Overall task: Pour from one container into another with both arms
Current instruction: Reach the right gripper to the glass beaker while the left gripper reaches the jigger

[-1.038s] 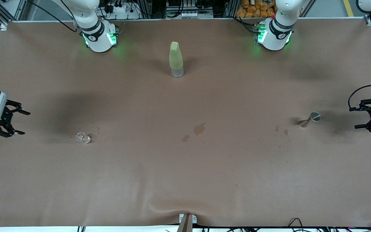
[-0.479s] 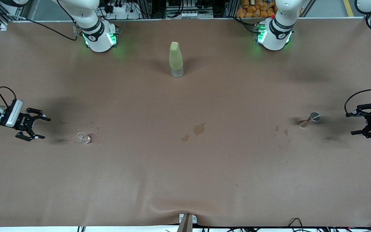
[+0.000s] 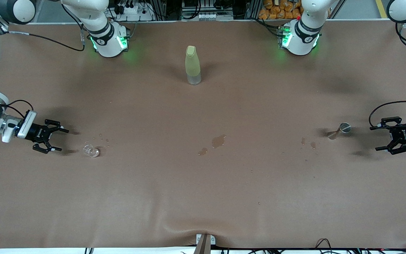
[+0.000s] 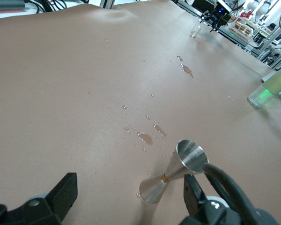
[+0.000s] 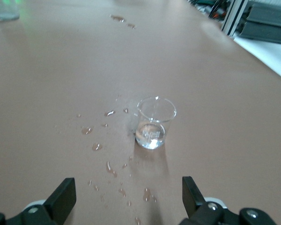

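Observation:
A tiny clear glass cup [image 3: 91, 151] [image 5: 153, 123] stands on the brown table toward the right arm's end. My right gripper [image 3: 61, 140] [image 5: 127, 197] hangs low beside it, open, with the cup a little ahead of its fingertips and apart from them. Toward the left arm's end stands the silvery hourglass jigger [image 3: 340, 129] [image 4: 175, 171]. My left gripper [image 3: 375, 139] [image 4: 129, 197] is open and well above the table, its fingers still short of the jigger, nothing held.
A tall yellow-green bottle [image 3: 192, 65] [image 4: 267, 89] stands mid-table near the arms' bases. Wet spots [image 3: 218, 141] mark the middle of the table, with small drops [image 3: 307, 143] near the jigger and drops [image 5: 110, 166] around the cup. The table edge [image 3: 203, 243] runs closest to the front camera.
Both grippers have dropped lower and moved inward from the table's ends, each closing the distance to its container. Cup, jigger and bottle have not moved.

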